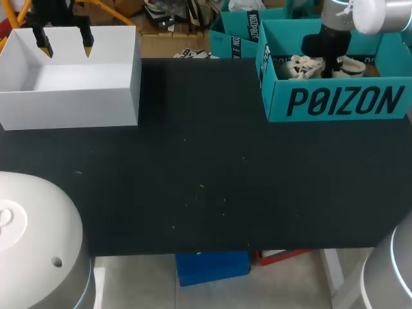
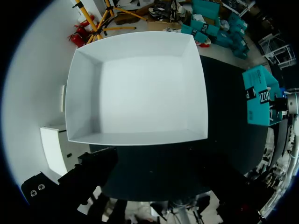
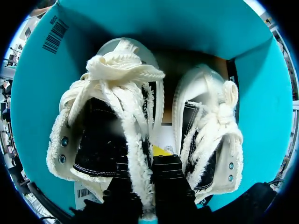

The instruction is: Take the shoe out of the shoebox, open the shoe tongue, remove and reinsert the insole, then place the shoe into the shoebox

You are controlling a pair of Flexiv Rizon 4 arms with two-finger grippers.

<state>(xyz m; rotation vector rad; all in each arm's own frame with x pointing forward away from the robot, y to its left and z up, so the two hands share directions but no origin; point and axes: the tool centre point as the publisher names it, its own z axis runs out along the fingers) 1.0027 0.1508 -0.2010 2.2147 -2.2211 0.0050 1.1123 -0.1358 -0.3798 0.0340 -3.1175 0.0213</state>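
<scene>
**Overhead, one tool hangs loose, the other is buried in the shoebox**

At far left a white box [image 1: 71, 77] sits on the dark surface [image 1: 206, 174]. The left tool [image 1: 65, 46] hangs above the box's back wall, released, its yellow tips apart with nothing between them. Its own wrist view looks down into the box but does not show those tips.

At right stands the teal shoebox [image 1: 335, 103]. The right arm [image 1: 335, 38] reaches down into it, hiding the right tool [image 3: 145, 161] from above. Only pale parts of the footwear show over the front wall.

Seen from the right wrist, the shoe [image 3: 107, 126] lies beside a second shoe [image 3: 210, 140]. Both are black with frayed cream edges and laces. The shoe's fuzzy collar edge runs straight into the right tool. One yellow tip shows, the other is hidden, but that tool is clenched.
</scene>
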